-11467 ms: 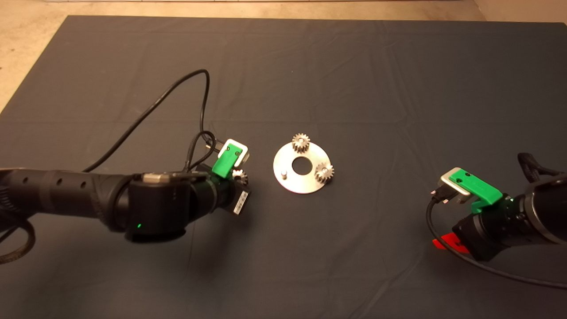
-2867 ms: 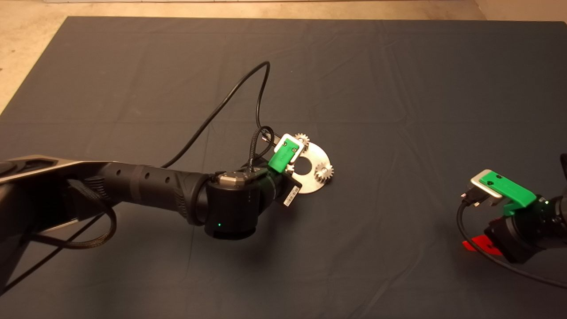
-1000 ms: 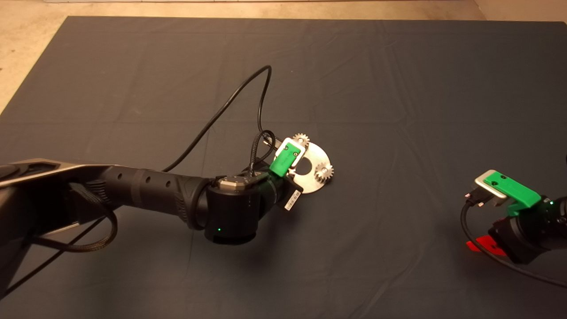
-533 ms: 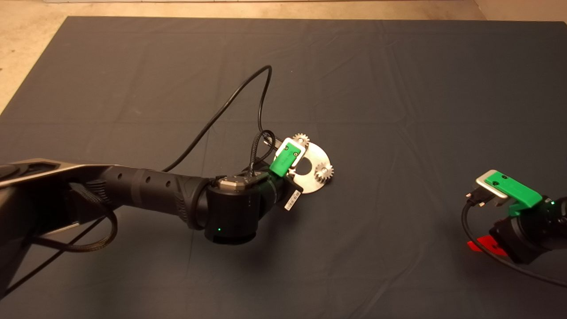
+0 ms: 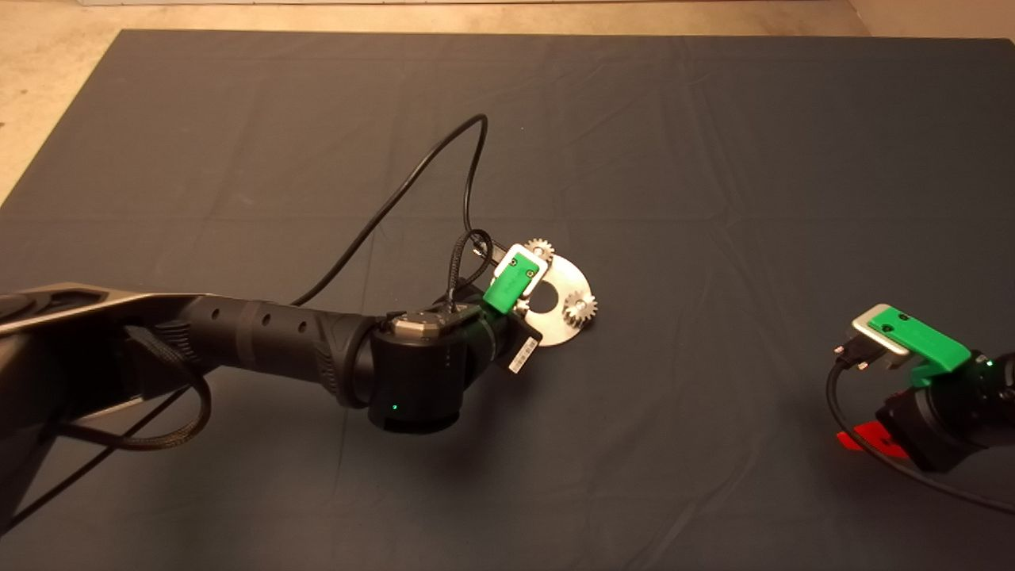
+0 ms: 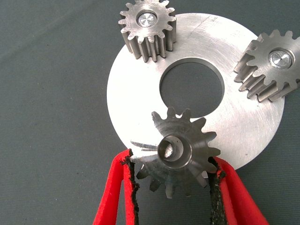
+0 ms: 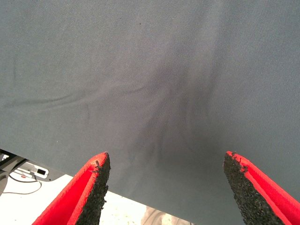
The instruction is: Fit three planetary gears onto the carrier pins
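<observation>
Two planetary gears (image 6: 147, 28) sit on carrier pins (image 6: 146, 19); the left gripper (image 6: 174, 180), fingers clamped on the third gear (image 6: 176, 152), must next align its bore over the last pin, while the right gripper (image 7: 165, 180) waits with fingers apart.

Head view overhead; left wrist view close, sharing the disc (image 5: 564, 279)

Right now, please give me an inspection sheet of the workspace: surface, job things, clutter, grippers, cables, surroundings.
Surface: dark mat, creased.
Job's things: silver disc; two gears already on pins, seated gear one and seated gear two; third gear tilted over the disc, the last pin's tip showing in its bore.
Clutter: nothing seen.
Grippers: left gripper clamps the third gear; right gripper open, parked at the mat's right edge.
Cables: black cable loops over the mat from the left wrist.
Surroundings: pale floor beyond the mat.
</observation>
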